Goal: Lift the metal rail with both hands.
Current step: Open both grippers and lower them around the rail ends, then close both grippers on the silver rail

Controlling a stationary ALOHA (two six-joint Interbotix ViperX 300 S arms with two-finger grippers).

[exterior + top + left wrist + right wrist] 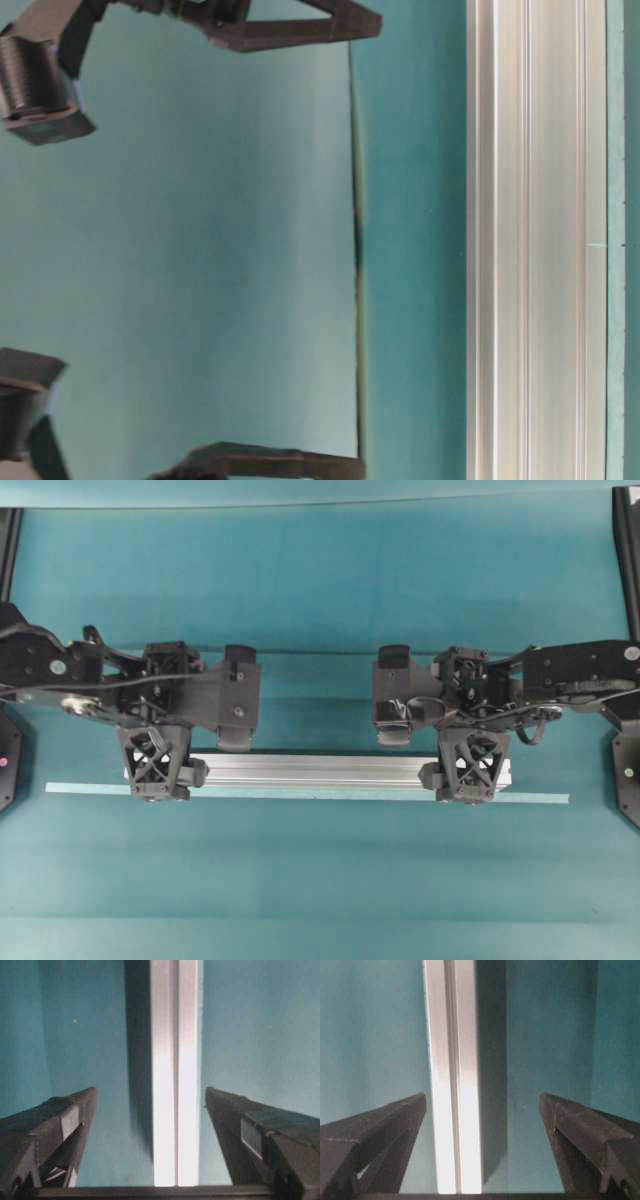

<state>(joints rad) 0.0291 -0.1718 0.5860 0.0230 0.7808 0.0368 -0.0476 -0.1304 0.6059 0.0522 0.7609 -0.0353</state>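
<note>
The metal rail [315,771] lies flat on the teal counter [320,880], running left to right just behind a thin pale-blue tape strip [540,798] that seems to mark its place. Over each end sits one arm: the left pincer [156,776] near the rail's left end, the right pincer [472,778] near its right end, a spacing that would share the load and keep the bar level. Both wrist views show the jaws spread wide, the rail running between them with clear gaps on either side, so nothing is gripped. Each must close across the rail's width before any lift.
</note>
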